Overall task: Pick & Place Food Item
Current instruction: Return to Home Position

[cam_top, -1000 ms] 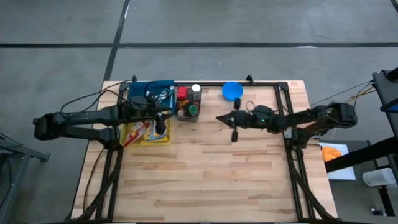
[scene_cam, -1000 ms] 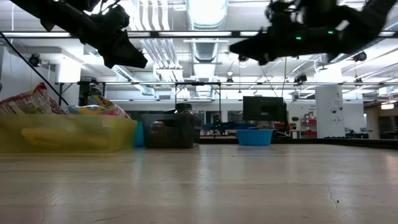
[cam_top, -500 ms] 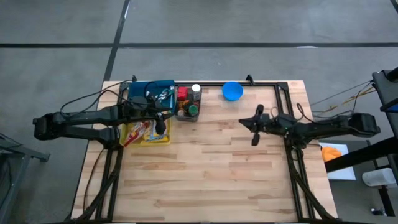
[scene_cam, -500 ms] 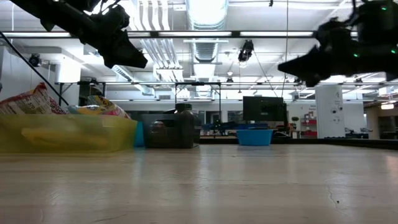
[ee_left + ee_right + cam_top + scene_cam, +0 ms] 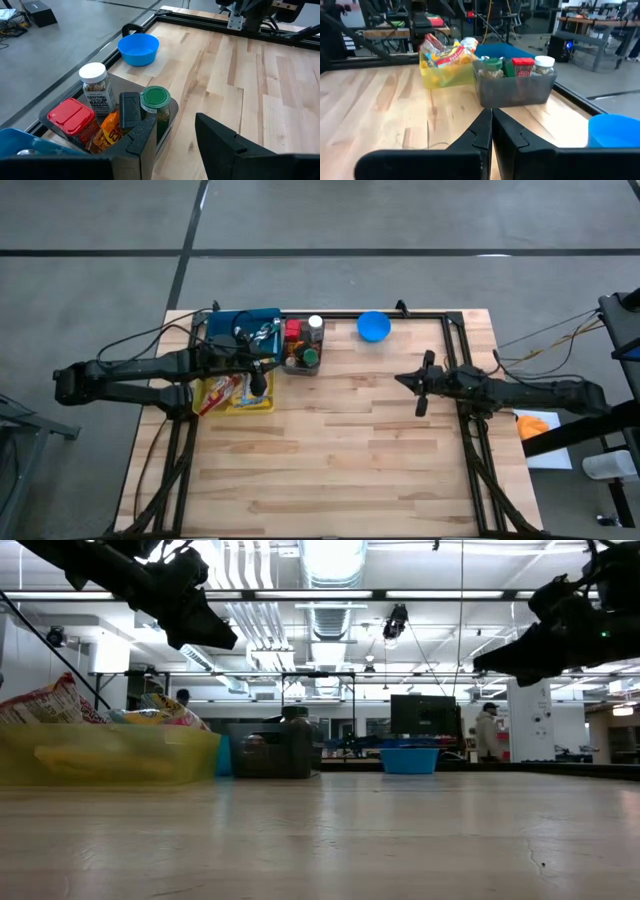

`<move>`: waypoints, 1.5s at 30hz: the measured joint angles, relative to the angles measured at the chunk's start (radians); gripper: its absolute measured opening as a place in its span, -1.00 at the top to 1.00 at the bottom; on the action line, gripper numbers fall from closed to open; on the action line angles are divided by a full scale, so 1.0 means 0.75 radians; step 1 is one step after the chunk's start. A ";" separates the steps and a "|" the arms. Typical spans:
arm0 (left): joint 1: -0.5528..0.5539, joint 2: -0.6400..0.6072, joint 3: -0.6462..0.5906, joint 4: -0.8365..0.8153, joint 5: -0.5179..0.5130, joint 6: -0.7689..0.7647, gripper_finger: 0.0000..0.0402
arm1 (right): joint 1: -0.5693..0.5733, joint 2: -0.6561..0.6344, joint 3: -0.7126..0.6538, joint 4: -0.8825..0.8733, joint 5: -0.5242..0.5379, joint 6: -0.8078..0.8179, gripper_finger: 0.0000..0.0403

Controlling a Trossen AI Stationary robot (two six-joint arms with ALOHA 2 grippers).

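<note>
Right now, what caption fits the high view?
Left gripper over bins; right gripper over the table, near the bowl.

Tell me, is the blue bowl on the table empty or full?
Empty: the blue bowl stands upright on the table, and the left wrist view looks into it and shows only bare blue inside.

— What do we enter as the support?
— One table (image 5: 330, 460), pale wood planks, with a black rail (image 5: 430, 313) along its back edge.
— And what do we count standing directly on it?
— Four items, all toward the back. Blue bin (image 5: 222, 322), back left. Yellow bin (image 5: 110, 755), just in front of the blue one. Grey bin (image 5: 515, 92), just beside the blue one on its right. Blue bowl (image 5: 138, 55), farther right, apart, near the rail.
</note>
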 joint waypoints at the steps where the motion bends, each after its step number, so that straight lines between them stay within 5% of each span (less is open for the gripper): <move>1: 0.001 0.000 0.000 0.000 0.000 0.000 0.32 | 0.000 -0.056 0.000 -0.062 0.000 -0.015 0.96; 6: 0.000 0.000 0.000 0.000 0.000 0.000 0.32 | 0.000 -0.372 0.000 -0.389 -0.031 -0.091 0.96; 10: 0.001 0.000 0.000 0.000 0.000 0.000 0.32 | 0.001 -0.563 0.000 -0.411 -0.175 -0.219 0.96; 34: 0.000 0.001 -0.018 -0.039 0.000 0.000 0.32 | -0.001 -0.526 0.003 -0.418 -0.144 -0.199 0.96; 45: 0.000 -0.004 -0.014 -0.131 0.000 0.015 0.32 | -0.001 -0.525 0.003 -0.411 -0.144 0.088 0.96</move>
